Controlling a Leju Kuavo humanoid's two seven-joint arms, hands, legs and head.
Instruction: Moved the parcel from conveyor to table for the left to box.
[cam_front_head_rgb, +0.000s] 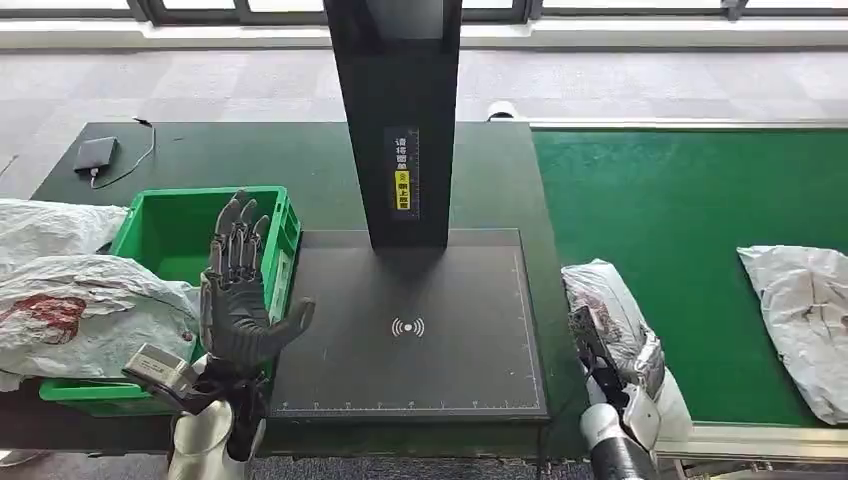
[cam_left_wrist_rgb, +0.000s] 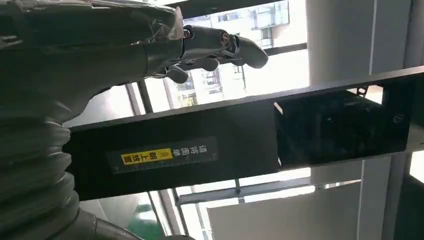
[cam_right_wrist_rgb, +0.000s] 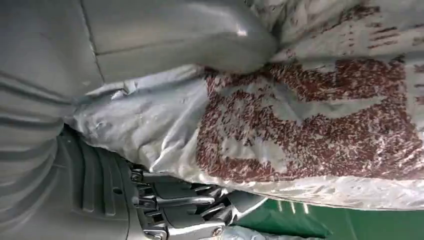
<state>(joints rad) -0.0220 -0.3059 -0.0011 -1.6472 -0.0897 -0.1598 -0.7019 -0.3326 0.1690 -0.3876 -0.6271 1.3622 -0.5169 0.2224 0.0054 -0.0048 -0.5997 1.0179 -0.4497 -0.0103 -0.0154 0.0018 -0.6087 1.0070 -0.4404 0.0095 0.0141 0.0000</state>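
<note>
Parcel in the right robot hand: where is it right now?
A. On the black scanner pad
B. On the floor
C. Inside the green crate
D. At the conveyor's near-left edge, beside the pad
D: the head view shows the right robot hand gripping the grey parcel at the green conveyor edge, just right of the black scanner pad, not on it.

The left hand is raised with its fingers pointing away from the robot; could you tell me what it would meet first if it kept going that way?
Probably nothing soon: the left hand points over the green crate, though depth is unclear.
</note>
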